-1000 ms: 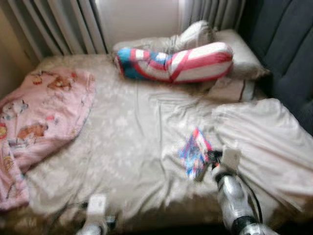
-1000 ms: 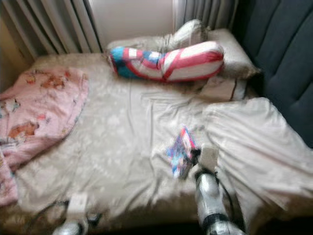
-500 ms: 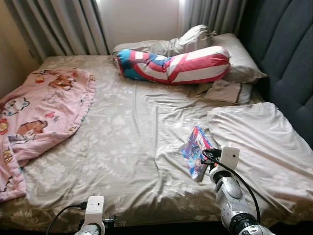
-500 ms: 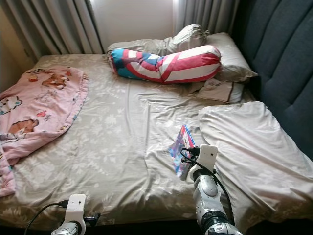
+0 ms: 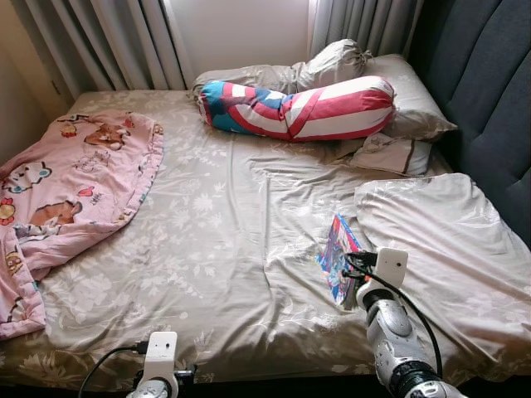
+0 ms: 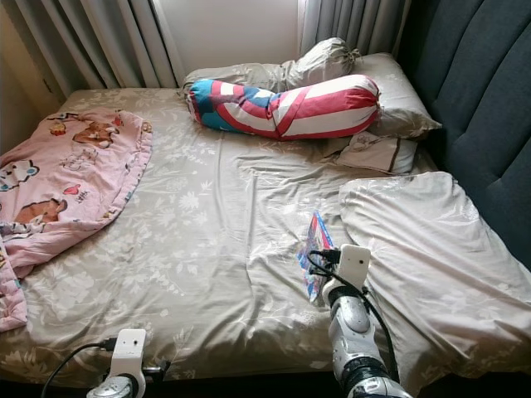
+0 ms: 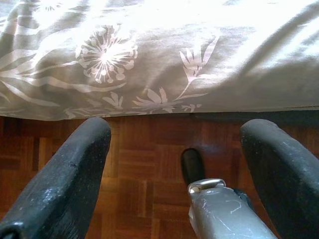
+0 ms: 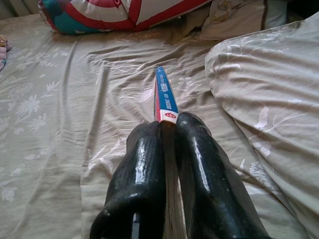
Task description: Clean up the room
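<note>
Wooden floor shows under the near edge of the bed, and the left pincer hangs there with its two black fingers wide apart, holding nothing. Up on the bed near the same edge, toward the right side, the right pincer is squeezed tight on a thin, colourful book, which stands on its edge. Just beside the book lies a big grey blanket. A pink blanket covers the left side. Far back, at the head of the bed, rests a red, white and blue bolster with grey pillows behind it.
</note>
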You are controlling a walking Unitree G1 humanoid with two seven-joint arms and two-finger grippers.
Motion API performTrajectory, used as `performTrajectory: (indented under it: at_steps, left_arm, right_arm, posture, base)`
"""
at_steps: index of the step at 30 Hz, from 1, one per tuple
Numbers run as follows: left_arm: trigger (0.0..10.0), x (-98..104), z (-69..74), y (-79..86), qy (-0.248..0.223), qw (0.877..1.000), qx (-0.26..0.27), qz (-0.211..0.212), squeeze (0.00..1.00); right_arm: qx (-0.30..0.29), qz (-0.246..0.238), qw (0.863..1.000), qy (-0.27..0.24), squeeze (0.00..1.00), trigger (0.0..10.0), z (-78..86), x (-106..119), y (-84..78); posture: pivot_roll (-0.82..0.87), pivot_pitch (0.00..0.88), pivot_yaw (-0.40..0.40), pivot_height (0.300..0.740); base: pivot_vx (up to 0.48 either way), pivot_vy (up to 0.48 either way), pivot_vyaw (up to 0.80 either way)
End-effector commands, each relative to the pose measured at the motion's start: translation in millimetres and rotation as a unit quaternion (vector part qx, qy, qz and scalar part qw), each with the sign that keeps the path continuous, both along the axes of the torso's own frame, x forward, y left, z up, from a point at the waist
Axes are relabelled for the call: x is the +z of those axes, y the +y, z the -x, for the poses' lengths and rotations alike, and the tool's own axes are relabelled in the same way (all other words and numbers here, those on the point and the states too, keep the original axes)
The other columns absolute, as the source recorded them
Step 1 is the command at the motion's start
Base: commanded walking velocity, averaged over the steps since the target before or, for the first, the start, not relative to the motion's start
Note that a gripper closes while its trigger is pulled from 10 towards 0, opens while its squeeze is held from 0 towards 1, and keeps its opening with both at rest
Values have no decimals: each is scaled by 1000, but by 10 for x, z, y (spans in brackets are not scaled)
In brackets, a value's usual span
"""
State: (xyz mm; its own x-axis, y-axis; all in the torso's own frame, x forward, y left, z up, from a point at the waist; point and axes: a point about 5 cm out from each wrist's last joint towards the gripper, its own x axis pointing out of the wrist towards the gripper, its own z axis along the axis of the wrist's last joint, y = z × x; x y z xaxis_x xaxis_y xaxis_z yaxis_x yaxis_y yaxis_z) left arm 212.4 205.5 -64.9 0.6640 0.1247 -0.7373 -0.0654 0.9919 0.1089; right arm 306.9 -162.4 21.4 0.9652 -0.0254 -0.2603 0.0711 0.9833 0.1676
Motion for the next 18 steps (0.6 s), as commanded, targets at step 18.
performTrajectory:
  at_steps: [18]
  left_arm:
    - [10000, -23, 36, -3, 9, 1000, -6, 0, 0]
  right_arm:
    - [10, 8, 1000, -25, 0, 10000, -69, 98, 29]
  posture:
    - [-102, 32, 18, 740]
  base:
    - [174, 0, 0]
